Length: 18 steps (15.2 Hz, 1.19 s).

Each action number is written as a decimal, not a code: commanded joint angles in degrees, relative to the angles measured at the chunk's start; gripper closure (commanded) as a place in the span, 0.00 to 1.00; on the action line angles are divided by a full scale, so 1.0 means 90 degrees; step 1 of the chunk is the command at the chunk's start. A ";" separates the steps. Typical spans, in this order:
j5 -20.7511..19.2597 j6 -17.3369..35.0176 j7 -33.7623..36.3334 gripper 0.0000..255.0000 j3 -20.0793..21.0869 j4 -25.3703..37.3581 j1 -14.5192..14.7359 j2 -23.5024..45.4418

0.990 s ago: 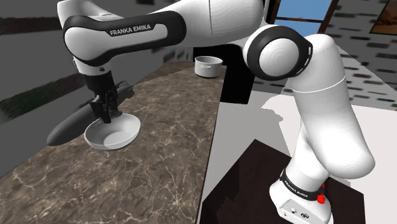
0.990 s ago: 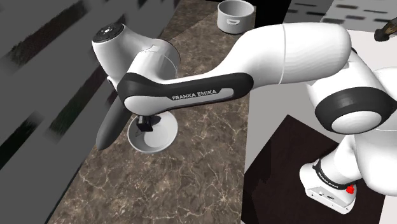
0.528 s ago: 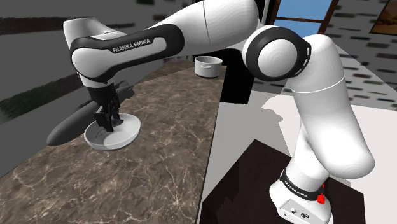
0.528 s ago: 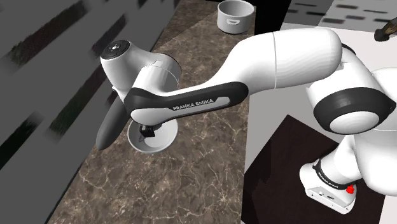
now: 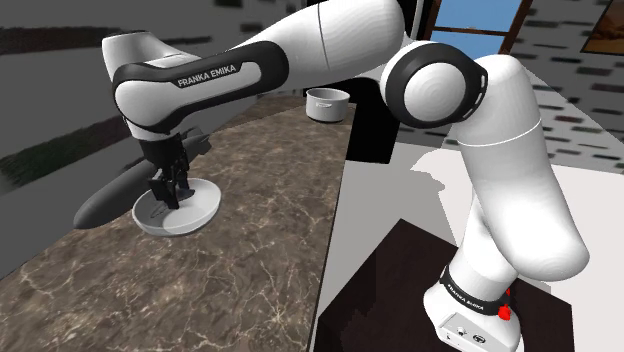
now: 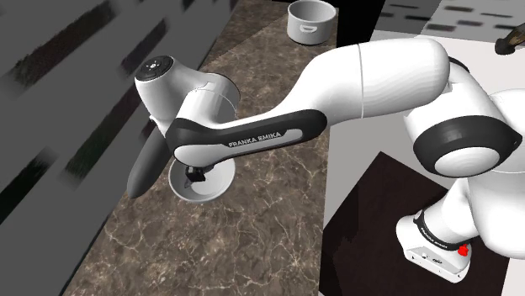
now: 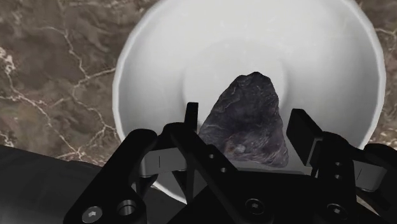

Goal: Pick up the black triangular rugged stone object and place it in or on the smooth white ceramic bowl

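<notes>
A dark, rough, triangular stone (image 7: 245, 121) lies inside the smooth white bowl (image 7: 146, 51), near its middle. My gripper (image 7: 248, 118) is down in the bowl with a black finger (image 7: 191, 118) on each side of the stone. The fingers stand open, with a thin strip of white showing between each one and the stone. In the shoulder view the gripper (image 5: 170, 198) dips into the bowl (image 5: 200, 215) on the brown marble counter. In the second exterior view the forearm covers most of the gripper (image 6: 195, 175) above the bowl (image 6: 214, 192).
A long dark grey rounded object (image 5: 110, 200) lies on the counter right beside the bowl, also seen in the second exterior view (image 6: 145, 172). A grey pot (image 5: 327, 104) stands at the counter's far end. The counter edge (image 5: 335, 210) drops off toward the stand (image 5: 470, 320).
One second ago the gripper hung above the bowl. It then came down into the bowl. Over the last half second the arm has hardly moved.
</notes>
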 commanded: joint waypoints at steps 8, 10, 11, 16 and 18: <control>0.0007 -0.0406 -0.0009 0.00 0.0005 0.0371 0.0011 -0.0036; 0.0011 -0.0793 -0.0017 0.00 0.0007 0.0767 0.0026 -0.0028; 0.0011 -0.0793 -0.0017 0.00 0.0007 0.0767 0.0026 -0.0028; 0.0011 -0.0793 -0.0017 0.00 0.0007 0.0767 0.0026 -0.0028; 0.0011 -0.0793 -0.0017 0.00 0.0007 0.0767 0.0026 -0.0028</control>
